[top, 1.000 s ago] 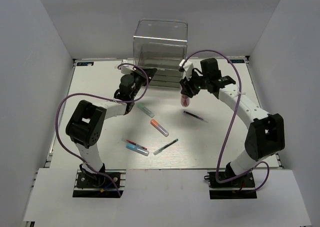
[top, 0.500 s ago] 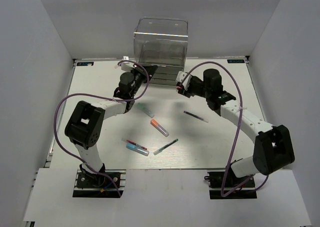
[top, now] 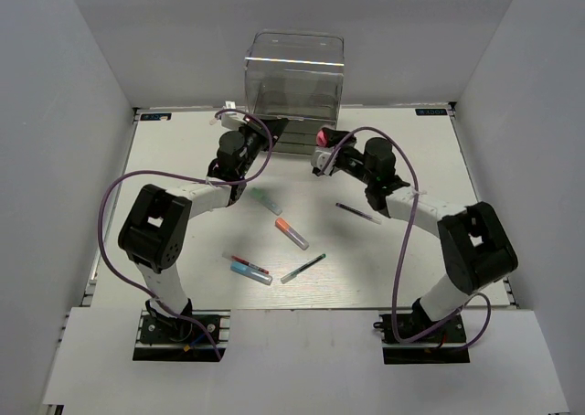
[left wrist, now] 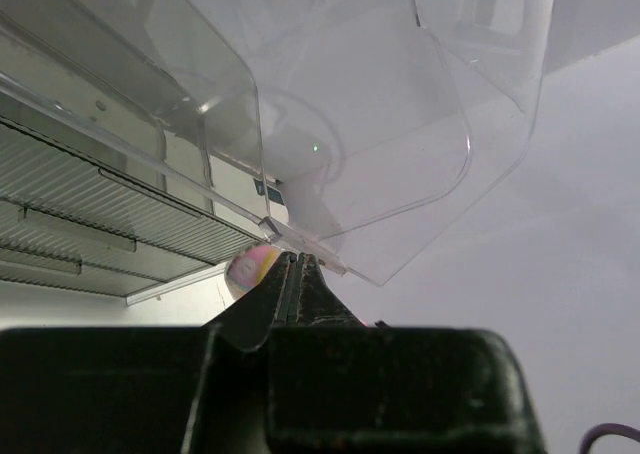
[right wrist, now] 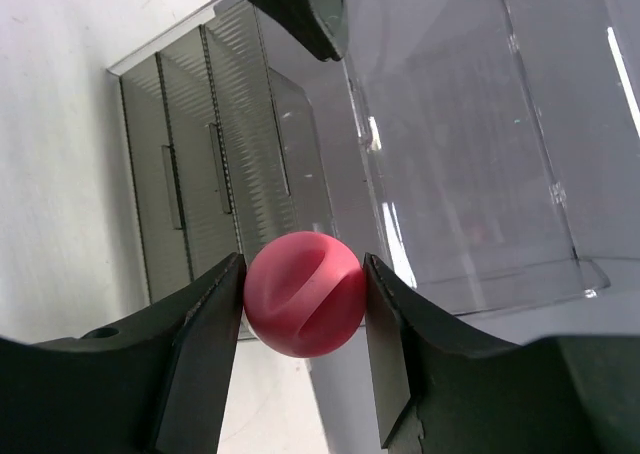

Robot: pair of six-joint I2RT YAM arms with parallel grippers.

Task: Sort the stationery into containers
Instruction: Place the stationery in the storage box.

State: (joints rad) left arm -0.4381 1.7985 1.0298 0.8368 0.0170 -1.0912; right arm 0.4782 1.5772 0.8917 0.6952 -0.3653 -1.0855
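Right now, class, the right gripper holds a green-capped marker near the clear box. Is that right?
No: it is a red-pink ball, not a green-capped marker. The right wrist view shows the right gripper holding a red-pink ball near the clear box.

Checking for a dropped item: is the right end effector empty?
No, a pink ball sits clamped in the right end effector, seen in the right wrist view.
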